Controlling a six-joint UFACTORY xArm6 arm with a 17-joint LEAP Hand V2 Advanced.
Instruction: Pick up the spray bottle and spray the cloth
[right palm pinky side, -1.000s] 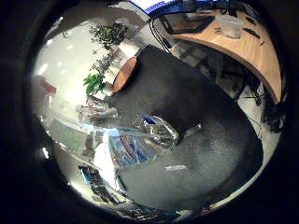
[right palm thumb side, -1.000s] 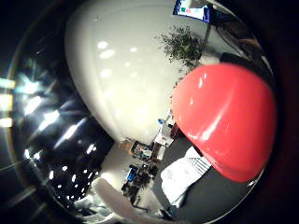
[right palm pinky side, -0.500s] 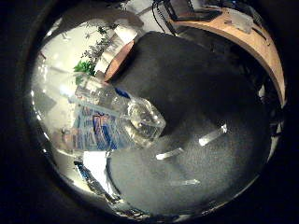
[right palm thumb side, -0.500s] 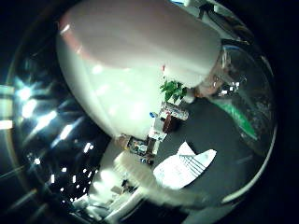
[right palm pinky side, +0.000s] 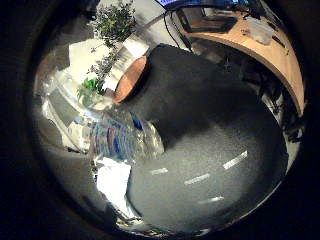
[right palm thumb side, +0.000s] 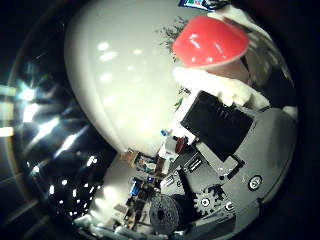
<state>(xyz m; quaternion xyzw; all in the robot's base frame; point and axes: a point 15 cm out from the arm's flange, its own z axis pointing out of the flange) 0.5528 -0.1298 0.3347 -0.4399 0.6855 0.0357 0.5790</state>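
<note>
hand (right palm thumb side: 215, 130): white-and-black, fingers curled round the clear plastic spray bottle with blue label (right palm pinky side: 122, 137) | bottle: in grasp close to palm, above the dark grey tabletop (right palm pinky side: 210, 135) | step: bottle held, spraying likely ahead | next: locate the white cloth (right palm pinky side: 112, 182) beneath the bottle, aim nozzle, squeeze trigger

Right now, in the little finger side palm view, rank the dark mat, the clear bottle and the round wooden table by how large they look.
1. dark mat, largest by far.
2. clear bottle, though it is near the camera.
3. round wooden table, smallest, but it is farther away.
</note>
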